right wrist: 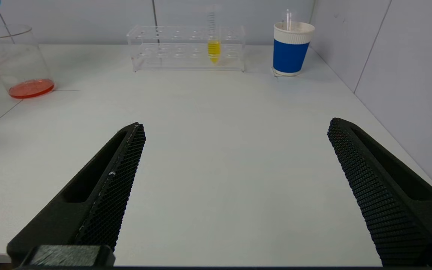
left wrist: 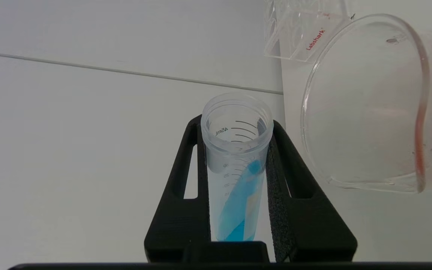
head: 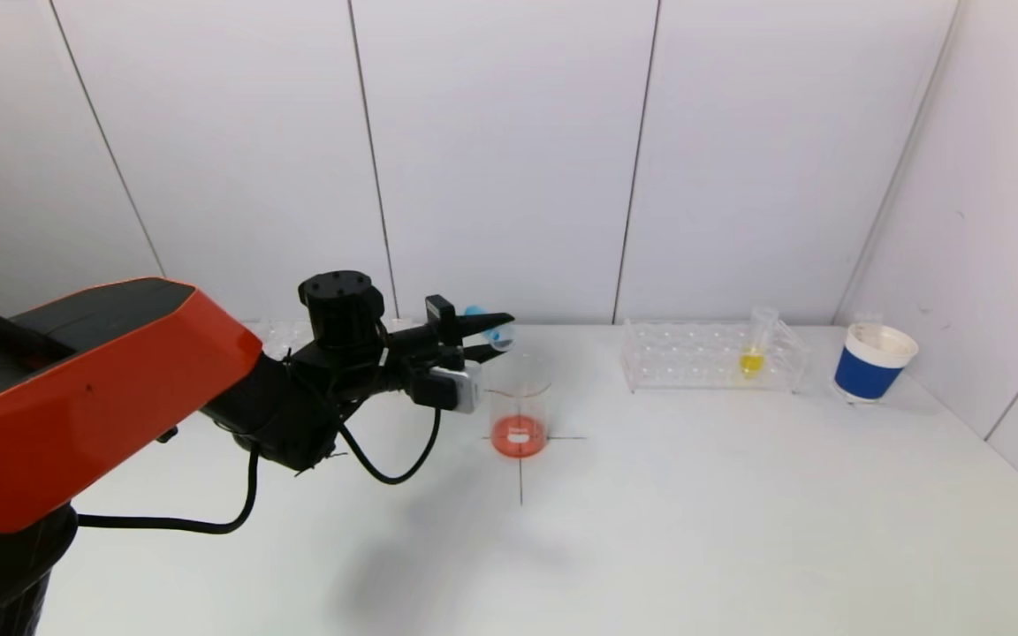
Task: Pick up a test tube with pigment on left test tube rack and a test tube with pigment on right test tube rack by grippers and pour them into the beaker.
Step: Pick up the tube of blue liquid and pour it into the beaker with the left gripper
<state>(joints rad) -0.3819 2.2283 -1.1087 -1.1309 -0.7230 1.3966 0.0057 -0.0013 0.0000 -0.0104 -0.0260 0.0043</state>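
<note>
My left gripper is shut on a clear test tube with blue pigment and holds it tilted on its side just above and behind the rim of the glass beaker. The beaker has orange-red liquid at its bottom and shows beside the tube's mouth in the left wrist view. A test tube with yellow pigment stands in the right clear rack. My right gripper is open and empty, well above bare table, and is not seen in the head view.
A blue-and-white paper cup stands at the far right near the wall. The left clear rack is mostly hidden behind my left arm. A black cross is marked on the table under the beaker. White walls close the back and right.
</note>
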